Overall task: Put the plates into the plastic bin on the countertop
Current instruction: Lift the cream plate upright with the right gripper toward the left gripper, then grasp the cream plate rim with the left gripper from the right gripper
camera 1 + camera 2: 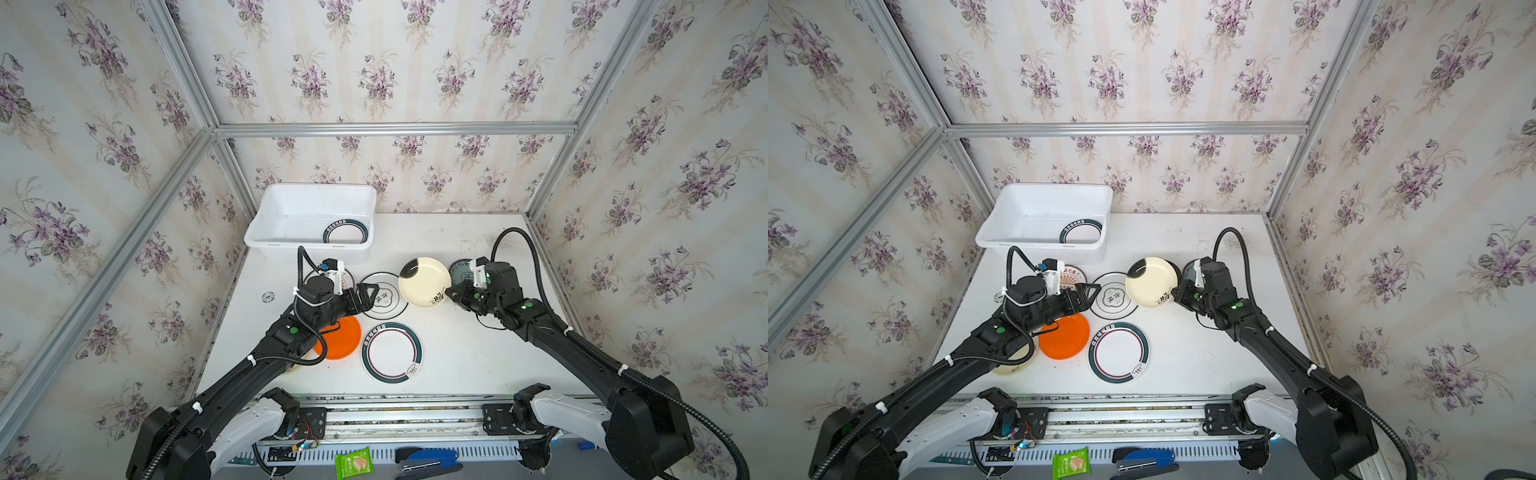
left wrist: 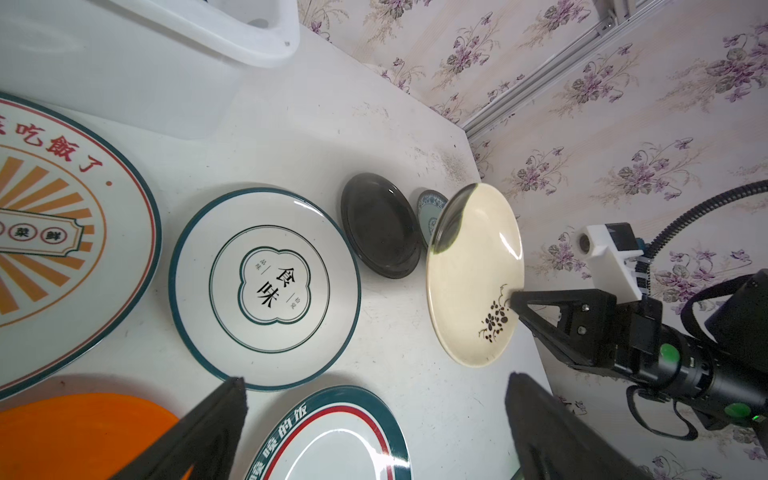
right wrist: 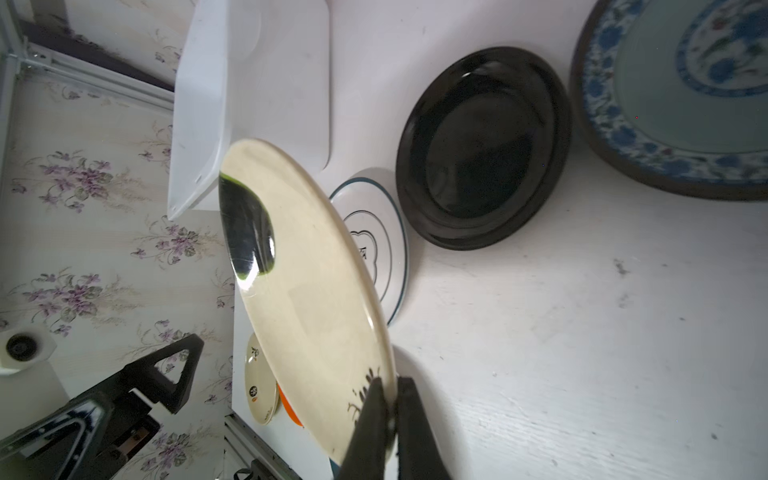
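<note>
Top views: right gripper [image 1: 449, 293] pinches the cream plate [image 1: 424, 282] at its 4 o'clock edge; plastic bin [image 1: 291, 246] sits toward 10 o'clock.
Left wrist: left gripper [image 2: 376, 378] is wide apart, empty.
Right wrist: plate is tipped up; best to hold tight, lift over the bin's rim, lower softly.

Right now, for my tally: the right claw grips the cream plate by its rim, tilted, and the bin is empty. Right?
No. The bin holds one teal-banded plate, seen in both top views. The rest stands: the right claw grips the cream plate by its rim, tilted.
</note>
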Robot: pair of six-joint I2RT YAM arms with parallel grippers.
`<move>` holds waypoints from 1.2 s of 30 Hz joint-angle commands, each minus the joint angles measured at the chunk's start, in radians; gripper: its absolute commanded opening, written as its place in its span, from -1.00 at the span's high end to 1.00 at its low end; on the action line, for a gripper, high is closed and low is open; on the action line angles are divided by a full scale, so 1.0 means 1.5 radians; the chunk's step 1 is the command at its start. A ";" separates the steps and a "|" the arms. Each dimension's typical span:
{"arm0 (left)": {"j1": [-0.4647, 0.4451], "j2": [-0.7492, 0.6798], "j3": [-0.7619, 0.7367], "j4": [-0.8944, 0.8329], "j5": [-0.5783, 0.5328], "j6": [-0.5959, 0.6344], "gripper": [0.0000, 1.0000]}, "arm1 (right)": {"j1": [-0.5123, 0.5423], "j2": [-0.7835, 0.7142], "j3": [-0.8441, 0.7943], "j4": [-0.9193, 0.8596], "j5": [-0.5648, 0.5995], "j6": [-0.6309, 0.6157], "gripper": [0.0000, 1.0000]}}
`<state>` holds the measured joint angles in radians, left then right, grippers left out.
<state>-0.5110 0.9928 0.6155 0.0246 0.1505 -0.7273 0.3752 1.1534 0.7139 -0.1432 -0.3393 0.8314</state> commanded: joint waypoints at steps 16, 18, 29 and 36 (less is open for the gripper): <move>0.011 0.178 0.096 0.135 0.015 -0.041 -0.99 | 0.034 0.150 0.038 0.279 -0.100 0.137 1.00; 0.012 0.202 0.111 0.147 0.016 -0.048 -0.99 | 0.034 0.175 0.042 0.319 -0.118 0.156 1.00; 0.017 0.271 0.146 0.215 0.042 -0.049 -0.18 | 0.033 0.262 0.055 0.447 -0.146 0.205 1.00; 0.021 0.295 0.153 0.218 0.049 -0.060 0.09 | 0.033 0.278 0.047 0.479 -0.148 0.215 1.00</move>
<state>-0.4824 1.4307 0.8356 0.3061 0.2123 -0.8024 0.4252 1.5646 0.7780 0.4828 -0.5446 1.1400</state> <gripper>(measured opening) 0.484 0.087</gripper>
